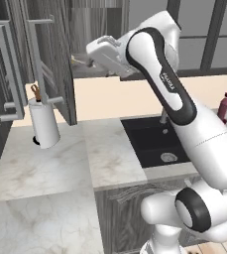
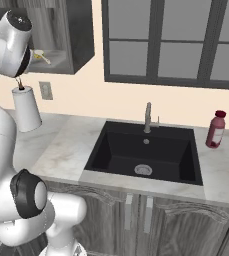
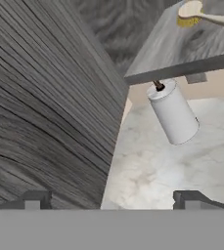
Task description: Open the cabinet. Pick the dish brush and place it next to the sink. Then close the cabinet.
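The robot's white base and elbow sit closest in the two base views, with the arm reaching up and left toward the cabinet (image 1: 55, 59), whose dark wood-grain door stands swung open. In the hand view the two dark fingertips of the hand (image 3: 114, 200) stand wide apart with nothing between them: the hand is open and empty. The left fingertip (image 3: 35, 199) lies over the grain of the open door, the right one over the white marble tabletop (image 3: 147, 166).

The dish brush (image 3: 197, 13) lies on the cabinet's grey shelf, up and to the right of the hand in that view, well apart from the fingertips and untouched. Its pale round head with a yellowish underside points left and its thin handle runs off to the right. In the right base view the brush (image 2: 40, 56) shows on the same shelf just beside the arm's wrist.

Below the shelf a white paper towel roll (image 1: 44, 123) stands upright on the tabletop. To its right is the black sink (image 2: 146, 152) with its silver faucet (image 2: 148, 117), and a red bottle (image 2: 216, 129) stands beyond the sink's right end.
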